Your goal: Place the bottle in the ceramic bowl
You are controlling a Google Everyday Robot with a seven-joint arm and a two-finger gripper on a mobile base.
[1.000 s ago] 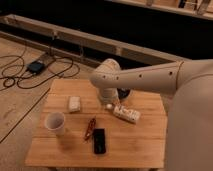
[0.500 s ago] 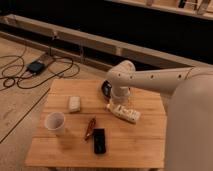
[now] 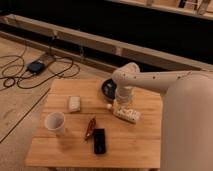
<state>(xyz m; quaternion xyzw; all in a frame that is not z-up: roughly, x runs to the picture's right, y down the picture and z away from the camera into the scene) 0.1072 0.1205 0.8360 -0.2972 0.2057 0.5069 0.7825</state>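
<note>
The bottle (image 3: 128, 114) is a small white oblong with dark marks, lying on its side on the wooden table (image 3: 135, 150) right of centre. The ceramic bowl (image 3: 108, 88) is dark and round, at the table's far edge, partly hidden behind my arm. My gripper (image 3: 122, 102) hangs from the white arm (image 3: 150, 80) just above the bottle's left end, between the bottle and the bowl. The wrist hides what lies between its tips.
A white mug (image 3: 55, 122) stands front left. A plain white block (image 3: 74, 103) lies left of centre, the bottle's white cap (image 3: 109, 106) beside the gripper. A red object (image 3: 90, 128) and a black phone (image 3: 99, 141) lie in front. Cables (image 3: 30, 70) are on the floor.
My arm has swung to the right, uncovering the bowl. The gripper has moved from the table's middle to just above the bottle's left end. The bottle has not moved.
</note>
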